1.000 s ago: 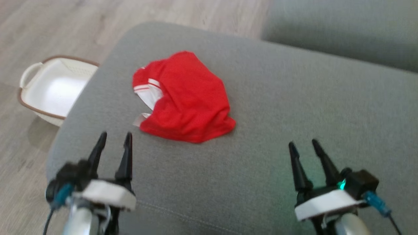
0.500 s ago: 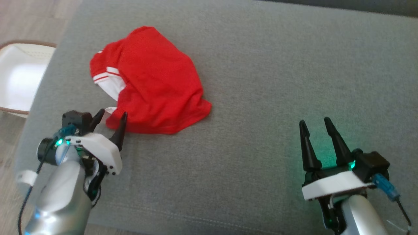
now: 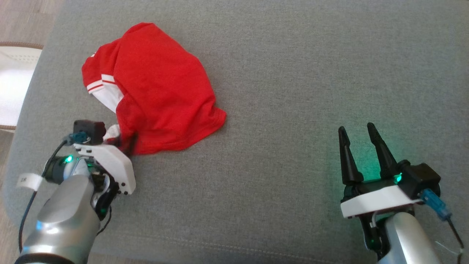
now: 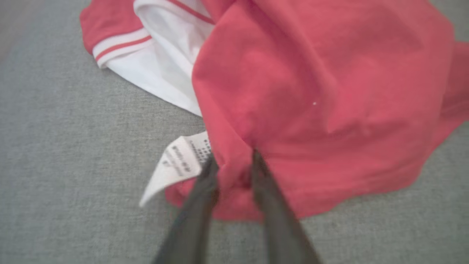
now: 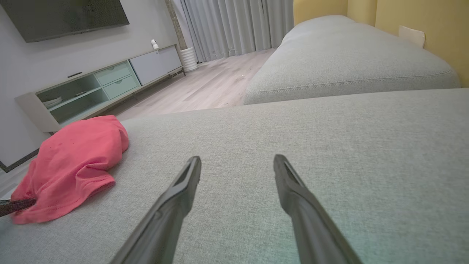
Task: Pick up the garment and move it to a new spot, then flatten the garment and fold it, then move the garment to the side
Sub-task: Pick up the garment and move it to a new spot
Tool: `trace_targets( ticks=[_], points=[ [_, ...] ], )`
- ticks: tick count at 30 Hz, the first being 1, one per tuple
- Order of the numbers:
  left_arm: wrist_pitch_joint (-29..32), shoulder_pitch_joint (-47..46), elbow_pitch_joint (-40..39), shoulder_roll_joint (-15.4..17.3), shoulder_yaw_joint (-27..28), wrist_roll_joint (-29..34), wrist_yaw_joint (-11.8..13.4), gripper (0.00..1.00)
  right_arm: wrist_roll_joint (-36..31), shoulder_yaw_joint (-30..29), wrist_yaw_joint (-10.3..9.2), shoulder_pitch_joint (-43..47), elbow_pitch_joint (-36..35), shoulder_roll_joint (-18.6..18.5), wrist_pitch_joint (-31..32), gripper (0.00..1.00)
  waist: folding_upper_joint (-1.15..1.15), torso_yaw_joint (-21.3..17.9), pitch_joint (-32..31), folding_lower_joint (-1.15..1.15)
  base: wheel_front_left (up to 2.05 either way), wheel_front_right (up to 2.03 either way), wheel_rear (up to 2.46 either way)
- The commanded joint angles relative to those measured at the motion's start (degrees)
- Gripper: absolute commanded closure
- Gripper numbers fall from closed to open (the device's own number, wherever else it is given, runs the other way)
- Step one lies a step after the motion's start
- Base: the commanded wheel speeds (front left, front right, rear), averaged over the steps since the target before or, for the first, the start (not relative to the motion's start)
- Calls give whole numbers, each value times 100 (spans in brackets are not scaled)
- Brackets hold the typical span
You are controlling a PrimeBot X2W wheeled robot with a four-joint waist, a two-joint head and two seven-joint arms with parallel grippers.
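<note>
A crumpled red garment (image 3: 157, 88) with white striped trim lies at the left of the grey sofa cushion (image 3: 293, 73). My left gripper (image 3: 124, 141) sits at its near left corner. In the left wrist view its two fingers have closed on a fold of the garment (image 4: 311, 91) at the hem, next to a white care label (image 4: 179, 165); the gripper (image 4: 232, 161) pinches red cloth. My right gripper (image 3: 357, 130) stands open at the lower right, well away from the garment (image 5: 73, 161), with nothing between its fingers (image 5: 237, 161).
A white basket (image 3: 11, 84) with a brown rim stands on the wood floor off the cushion's left edge. A second grey cushion (image 5: 348, 55) lies beyond this one. A low TV cabinet (image 5: 102, 84) stands across the room.
The camera tilted down and closer. My left gripper reached forward to the garment's near corner and narrowed its fingers onto the hem. The right gripper stayed open as it moved a little lower.
</note>
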Motion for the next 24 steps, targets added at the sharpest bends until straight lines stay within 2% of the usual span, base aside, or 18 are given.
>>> trace_targets(
  ticks=[1,7,11,13,21,24],
  points=[
    [-59,-171,-39,277,106,-57,9,100,-32,110,-5,-191,-191,-11,-62,0,0,-8,-18,0,0,0,0],
    [-786,-281,-59,409,-11,-206,9,100,25,123,-5,-151,-162,-11,-62,0,0,-65,-206,0,0,0,0],
    [-1062,-326,-352,432,107,-145,37,100,98,135,-5,-100,-157,-11,-62,0,0,-126,-403,0,0,0,0],
    [-1098,-294,-705,414,192,-82,68,100,136,138,-5,-64,-150,-11,-62,0,0,-157,-504,0,0,0,0],
    [-1109,197,-3096,234,824,451,312,100,245,194,-5,9,-173,-11,-62,0,0,-412,-716,0,0,0,0],
    [-1109,291,-3550,132,923,565,329,100,268,219,-5,11,-181,-11,-62,0,0,-525,-726,0,0,0,0]
  ],
)
